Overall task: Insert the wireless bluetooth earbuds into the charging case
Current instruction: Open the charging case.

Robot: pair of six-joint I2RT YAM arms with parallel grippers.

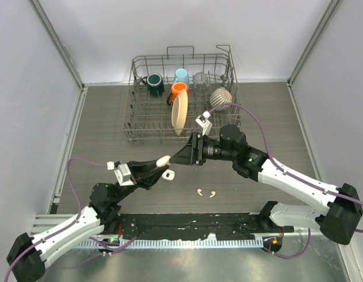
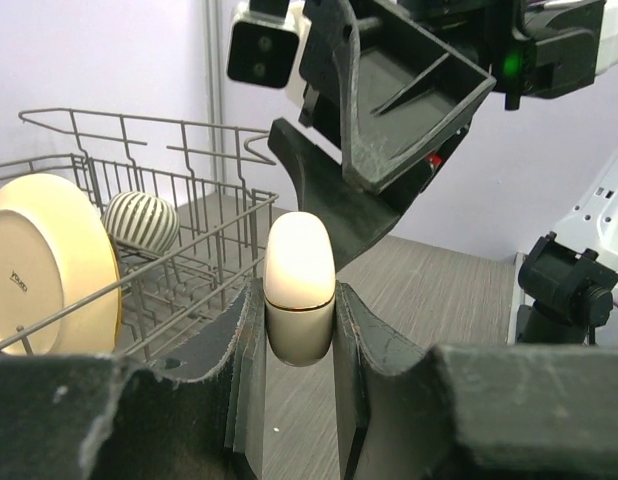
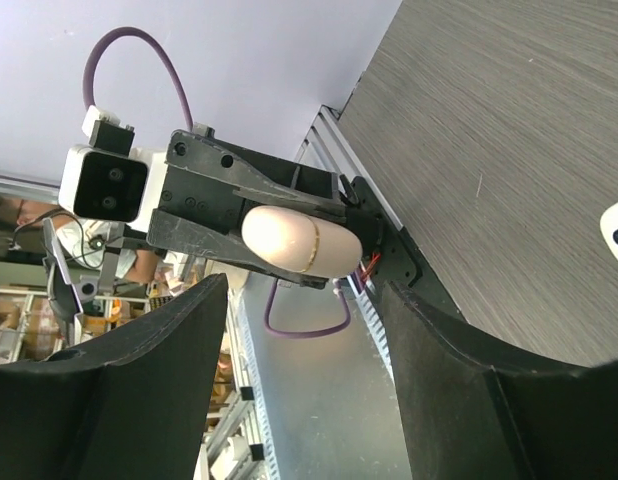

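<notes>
A cream-white charging case point(image 1: 162, 160), lid closed, is clamped upright between the fingers of my left gripper point(image 1: 157, 165), which holds it above the table. The left wrist view shows the case point(image 2: 300, 285) with its seam just above my shut left gripper point(image 2: 297, 310). My right gripper point(image 1: 179, 157) points at the case with its jaws open, just short of it. In its own view the case point(image 3: 299, 243) sits beyond my open right gripper point(image 3: 304, 300), with nothing between the fingers. Two tiny white earbuds point(image 1: 199, 191) point(image 1: 212, 193) lie on the table, near the front.
A wire dish rack point(image 1: 140, 126) stands at the back with mugs, a cream plate point(image 1: 179, 113), a glass and a striped bowl point(image 1: 220, 97). A small white object point(image 1: 168, 174) lies on the table under the left gripper. The black front rail point(image 1: 187, 226) runs along the near edge.
</notes>
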